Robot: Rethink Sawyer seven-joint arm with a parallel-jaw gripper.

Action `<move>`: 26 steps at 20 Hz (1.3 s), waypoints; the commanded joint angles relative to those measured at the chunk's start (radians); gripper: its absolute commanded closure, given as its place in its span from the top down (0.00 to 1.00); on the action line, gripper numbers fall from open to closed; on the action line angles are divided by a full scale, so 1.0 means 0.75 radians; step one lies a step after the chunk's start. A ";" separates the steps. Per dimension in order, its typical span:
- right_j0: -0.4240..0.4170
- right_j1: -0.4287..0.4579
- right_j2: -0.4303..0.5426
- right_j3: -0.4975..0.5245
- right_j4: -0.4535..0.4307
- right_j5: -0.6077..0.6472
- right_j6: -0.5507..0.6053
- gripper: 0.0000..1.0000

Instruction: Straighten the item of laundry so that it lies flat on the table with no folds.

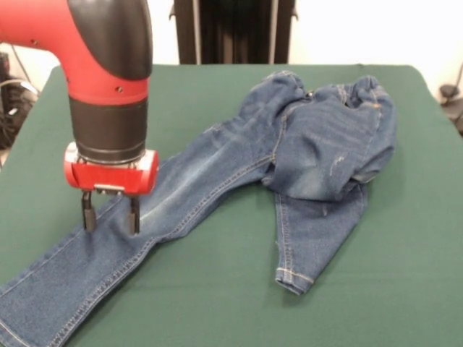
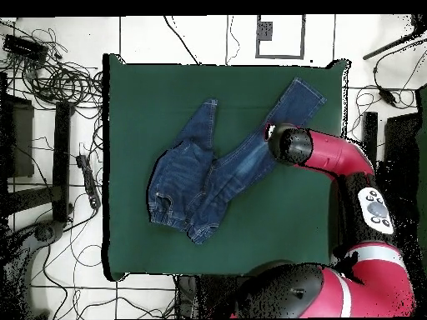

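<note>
The blue denim jeans (image 1: 239, 159) lie on the dark green table (image 1: 217, 289). One leg stretches long toward the front left corner. The other leg (image 1: 318, 231) is short and points to the front. The waist part (image 1: 347, 123) is bunched and folded over at the back right. My gripper (image 1: 111, 215) stands upright over the long leg, its two black fingers (image 1: 88, 213) apart and touching or just above the denim, with no cloth held between them. In the overhead view the jeans (image 2: 208, 175) lie mid-table and my arm covers the gripper over the long leg (image 2: 296, 100).
My red and black arm (image 2: 334, 158) reaches in from the right side of the overhead view. Cables (image 2: 50, 75) and dark stands lie on the floor around the table. A black frame (image 1: 231, 29) stands behind the table's far edge.
</note>
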 commanded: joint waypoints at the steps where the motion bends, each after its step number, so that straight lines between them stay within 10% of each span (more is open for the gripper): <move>1: 0.100 -0.098 0.111 0.246 -0.032 -0.080 0.119 1.00; 26: 0.290 -0.105 0.118 0.346 0.041 0.020 0.161 1.00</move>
